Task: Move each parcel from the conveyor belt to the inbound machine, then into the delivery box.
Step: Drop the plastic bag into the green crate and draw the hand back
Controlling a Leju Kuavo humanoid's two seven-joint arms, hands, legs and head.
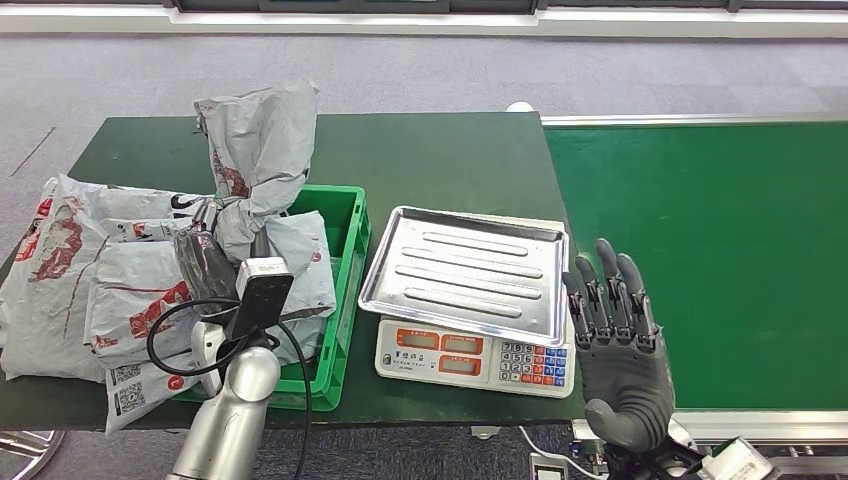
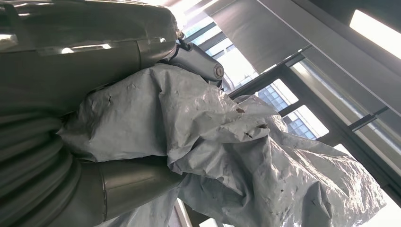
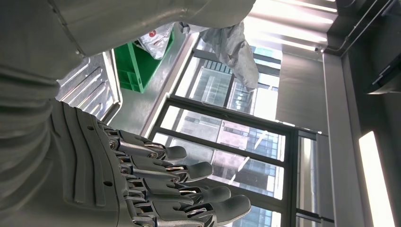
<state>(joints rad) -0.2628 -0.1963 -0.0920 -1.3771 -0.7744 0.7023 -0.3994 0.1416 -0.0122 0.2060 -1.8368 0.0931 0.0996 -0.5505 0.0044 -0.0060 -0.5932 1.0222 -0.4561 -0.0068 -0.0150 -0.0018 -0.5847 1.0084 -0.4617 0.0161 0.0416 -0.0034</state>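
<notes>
left hand (image 1: 205, 262) grips parcel (image 1: 262, 150) (seemingly above green crate (image 1: 345, 290)) | right hand (image 1: 618, 345) spread

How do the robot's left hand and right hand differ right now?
The left hand grips a grey parcel and holds it up above the green crate; the right hand holds nothing. The left hand's fingers are closed around the plastic, while the right hand's fingers are stretched out and apart. The left hand is over the crate, the right beside the scale. Both are raised above the table.
</notes>
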